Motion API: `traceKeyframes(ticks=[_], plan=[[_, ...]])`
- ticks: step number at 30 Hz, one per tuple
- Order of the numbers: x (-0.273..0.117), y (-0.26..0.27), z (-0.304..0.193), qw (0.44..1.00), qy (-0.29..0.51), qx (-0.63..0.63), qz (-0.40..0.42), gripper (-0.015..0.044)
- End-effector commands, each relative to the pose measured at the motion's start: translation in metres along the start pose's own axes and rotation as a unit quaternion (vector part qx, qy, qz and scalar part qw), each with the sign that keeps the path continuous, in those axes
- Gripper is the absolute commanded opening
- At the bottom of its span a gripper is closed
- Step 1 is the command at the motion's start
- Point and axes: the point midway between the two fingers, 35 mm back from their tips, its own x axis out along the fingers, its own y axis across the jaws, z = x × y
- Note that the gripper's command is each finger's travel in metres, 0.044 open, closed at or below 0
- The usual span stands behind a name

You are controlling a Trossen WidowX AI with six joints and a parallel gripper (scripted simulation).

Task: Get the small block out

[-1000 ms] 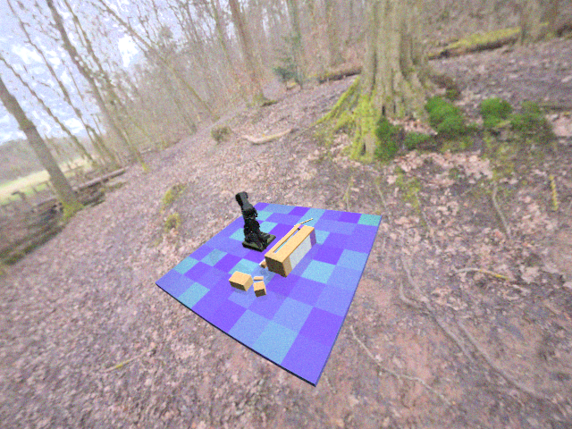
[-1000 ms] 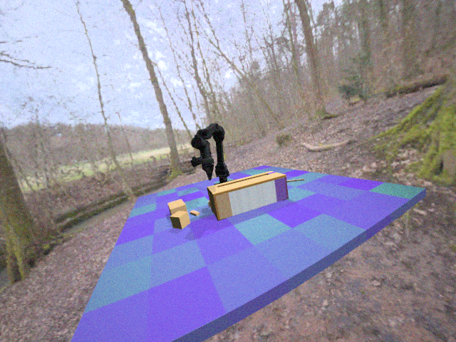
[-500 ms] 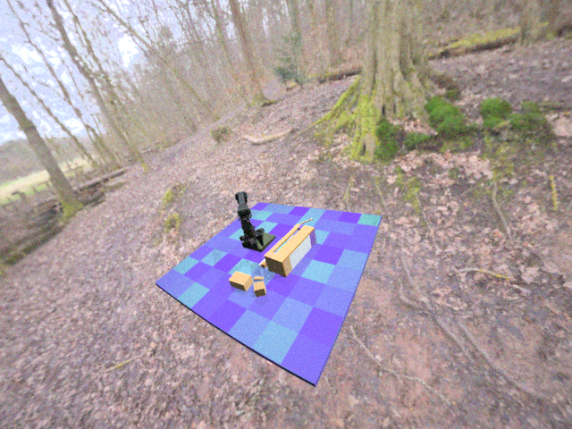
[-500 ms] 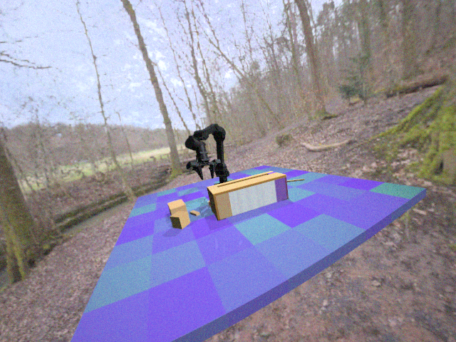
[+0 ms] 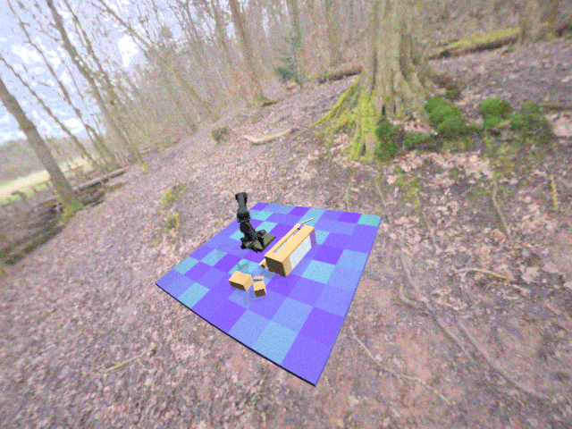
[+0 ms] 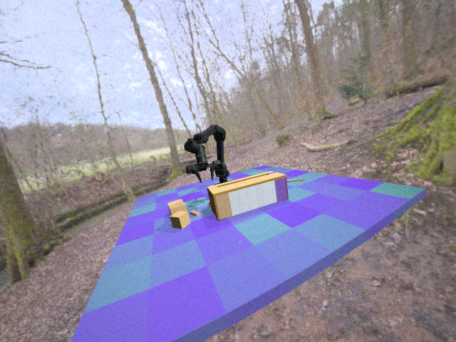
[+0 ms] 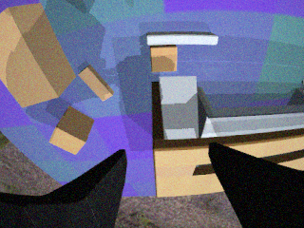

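The small orange-tan block (image 7: 163, 58) (image 5: 263, 264) lies on the table just outside the box's open end, close beside a low white bar (image 7: 182, 40). The box (image 5: 276, 266) (image 6: 223, 206) (image 7: 173, 178) stands upright, with its pale clear front and a slot along its top. A pale ramp (image 7: 179, 90) shows at its open end. My gripper (image 6: 206, 180) (image 7: 167, 152) is open and empty, pointing down, raised above the table behind the box's near end in the exterior view. In the exterior view the block is mostly hidden by the box.
A large wooden block (image 5: 240, 281) (image 7: 33, 52), a smaller cube-like block (image 5: 259, 289) (image 6: 179, 219) (image 7: 71, 130) and a thin wooden piece (image 6: 194, 213) (image 7: 96, 83) lie off the box's near end. A thin stick (image 5: 306, 222) (image 6: 296, 180) shows past its far end.
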Motion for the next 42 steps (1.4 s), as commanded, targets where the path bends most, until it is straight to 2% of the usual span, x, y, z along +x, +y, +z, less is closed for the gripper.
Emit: traceKeyframes(ticks=[1,6,42], plan=[[0.037,-0.002,0.018,1.0,-0.009,0.002,-0.011,0.0285],[0.07,-0.004,0.037,1.0,-0.01,0.01,-0.01,0.0285],[0.118,-0.009,0.06,1.0,-0.01,0.011,-0.01,0.0285]])
